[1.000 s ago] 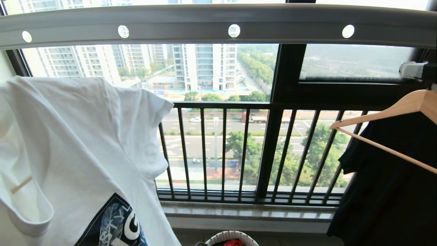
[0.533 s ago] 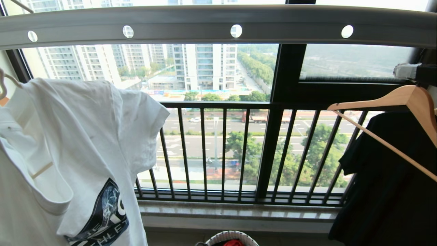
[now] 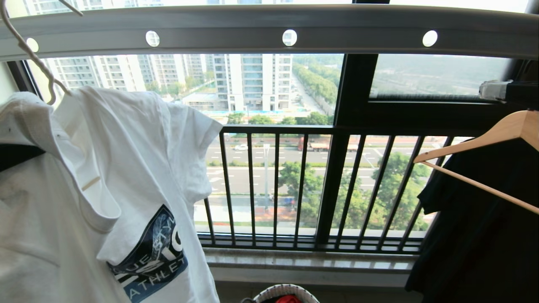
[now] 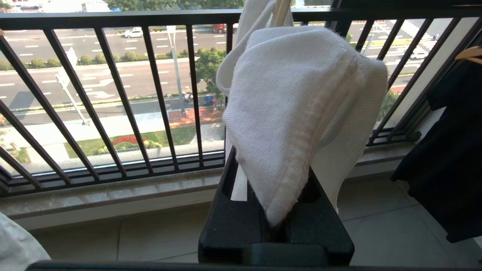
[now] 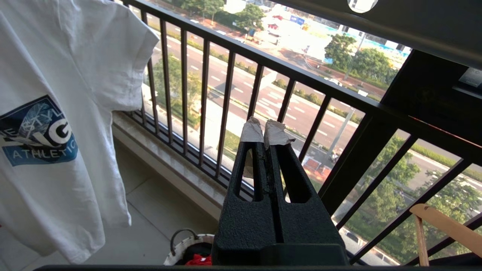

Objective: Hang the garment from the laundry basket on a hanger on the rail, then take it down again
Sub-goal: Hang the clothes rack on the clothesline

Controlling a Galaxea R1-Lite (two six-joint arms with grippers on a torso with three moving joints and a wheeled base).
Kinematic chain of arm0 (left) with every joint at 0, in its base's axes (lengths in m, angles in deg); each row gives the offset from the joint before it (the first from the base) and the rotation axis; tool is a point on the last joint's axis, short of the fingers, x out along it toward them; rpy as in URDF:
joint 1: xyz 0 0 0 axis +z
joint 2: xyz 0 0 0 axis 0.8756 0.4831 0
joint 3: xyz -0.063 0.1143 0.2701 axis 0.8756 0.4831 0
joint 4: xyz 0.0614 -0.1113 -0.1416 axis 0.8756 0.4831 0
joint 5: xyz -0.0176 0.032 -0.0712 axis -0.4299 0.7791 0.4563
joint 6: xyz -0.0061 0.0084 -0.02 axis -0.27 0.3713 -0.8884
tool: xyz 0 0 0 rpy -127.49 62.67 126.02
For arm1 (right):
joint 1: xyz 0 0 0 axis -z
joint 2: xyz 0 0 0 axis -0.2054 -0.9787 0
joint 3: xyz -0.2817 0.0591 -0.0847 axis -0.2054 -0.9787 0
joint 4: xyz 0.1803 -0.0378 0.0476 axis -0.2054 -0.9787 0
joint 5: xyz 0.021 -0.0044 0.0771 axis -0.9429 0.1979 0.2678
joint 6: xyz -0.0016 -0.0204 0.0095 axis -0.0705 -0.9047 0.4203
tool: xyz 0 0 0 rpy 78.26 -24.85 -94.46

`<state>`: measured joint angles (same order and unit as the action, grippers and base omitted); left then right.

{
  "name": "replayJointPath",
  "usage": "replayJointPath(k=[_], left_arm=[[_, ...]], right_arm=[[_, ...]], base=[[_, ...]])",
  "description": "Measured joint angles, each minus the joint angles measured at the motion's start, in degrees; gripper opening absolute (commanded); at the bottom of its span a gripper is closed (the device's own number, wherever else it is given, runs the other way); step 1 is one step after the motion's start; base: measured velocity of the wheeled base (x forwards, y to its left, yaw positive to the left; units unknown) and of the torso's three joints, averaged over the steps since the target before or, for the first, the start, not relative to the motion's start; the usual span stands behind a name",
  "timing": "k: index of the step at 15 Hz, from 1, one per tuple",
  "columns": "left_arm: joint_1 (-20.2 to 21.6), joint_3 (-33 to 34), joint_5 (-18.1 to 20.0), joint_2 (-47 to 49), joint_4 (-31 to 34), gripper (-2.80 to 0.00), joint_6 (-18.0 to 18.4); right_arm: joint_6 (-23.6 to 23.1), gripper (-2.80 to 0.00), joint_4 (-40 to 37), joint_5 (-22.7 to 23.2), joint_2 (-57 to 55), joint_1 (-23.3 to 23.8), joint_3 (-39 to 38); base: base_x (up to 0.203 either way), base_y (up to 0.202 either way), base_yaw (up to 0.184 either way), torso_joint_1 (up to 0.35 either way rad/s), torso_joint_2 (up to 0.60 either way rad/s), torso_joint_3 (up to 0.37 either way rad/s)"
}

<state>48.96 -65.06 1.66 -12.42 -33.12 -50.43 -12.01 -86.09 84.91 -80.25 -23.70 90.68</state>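
Observation:
The garment, a white T-shirt with a blue graphic, hangs at the left on the cream hanger, whose thin hook reaches up across the left end of the grey rail. I cannot tell whether the hook sits on the rail. My left gripper is shut on a fold of the garment, which covers its tips. My right gripper is shut and empty, held high at the right. The laundry basket stands on the floor below.
A wooden hanger carrying a black garment hangs at the right, just below my right gripper. Black window bars and a stone sill run behind. Something red lies in the basket.
The garment has risen on its hanger and the hook has come up to the rail's left end. The wooden hanger at the right has swayed a little. My right gripper stays put.

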Motion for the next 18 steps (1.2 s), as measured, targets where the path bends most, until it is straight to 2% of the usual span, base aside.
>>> replayJointPath(k=[5, 11, 14, 18], left_arm=[[0.02, 0.20, -0.05, 5.86, -6.26, -2.80, -0.27], [-0.07, 0.66, -0.05, 8.80, -6.91, -2.80, -0.09], [-0.13, 0.55, 0.02, 9.94, -10.15, -2.80, -0.06], [-2.67, 0.51, 0.00, 10.57, -10.60, -2.80, 0.02]], right_arm=[[0.05, -2.80, 0.10, 0.03, -0.45, 0.00, 0.00], [0.05, -2.80, 0.18, 0.01, -0.69, 0.06, 0.06], [0.06, -2.80, 0.19, 0.01, -0.72, 0.06, 0.06], [0.06, -2.80, 0.21, 0.00, -0.95, 0.08, 0.06]], base=[[0.000, 0.000, 0.000, 0.000, 0.00, 0.000], [0.000, 0.000, 0.000, 0.000, 0.00, 0.000], [0.000, 0.000, 0.000, 0.000, 0.00, 0.000], [0.000, 0.000, 0.000, 0.000, 0.00, 0.000]])
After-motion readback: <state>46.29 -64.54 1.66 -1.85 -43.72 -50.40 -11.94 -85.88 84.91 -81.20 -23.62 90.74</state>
